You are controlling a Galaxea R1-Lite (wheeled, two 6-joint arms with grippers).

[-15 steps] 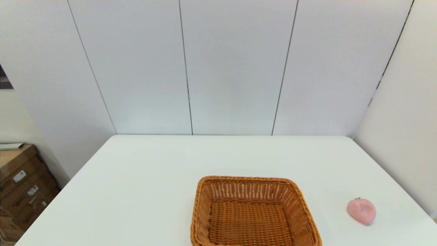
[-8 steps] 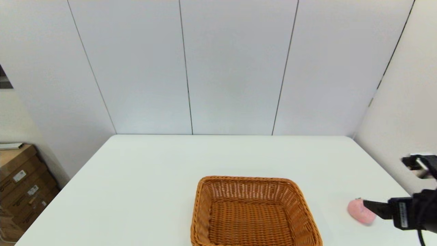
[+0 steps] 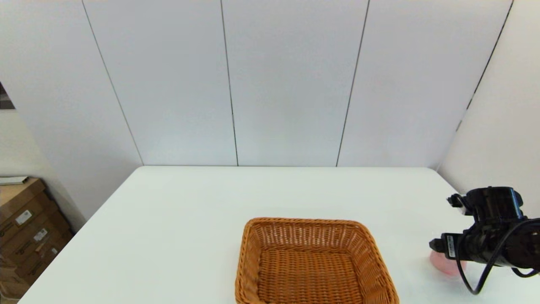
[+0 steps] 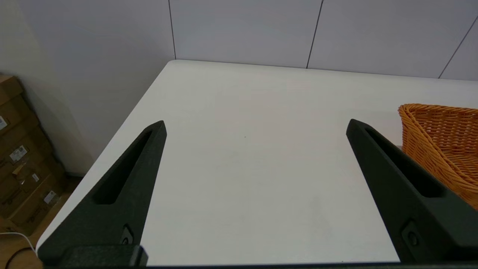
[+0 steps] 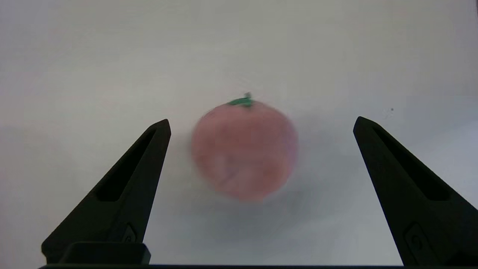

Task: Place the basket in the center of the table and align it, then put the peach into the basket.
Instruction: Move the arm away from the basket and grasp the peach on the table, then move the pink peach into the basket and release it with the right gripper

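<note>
Above the peach [image 5: 244,149] my right gripper [image 5: 261,123] spreads released fingers; basket [image 3: 312,261] centred on worktop [image 3: 190,219], fruit not yet grasped.

Head camera looks down across the white tabletop [image 3: 190,219]; left wrist shares its orange-brown woven wicker basket [image 3: 312,261]; right wrist faces straight down, close.
</note>
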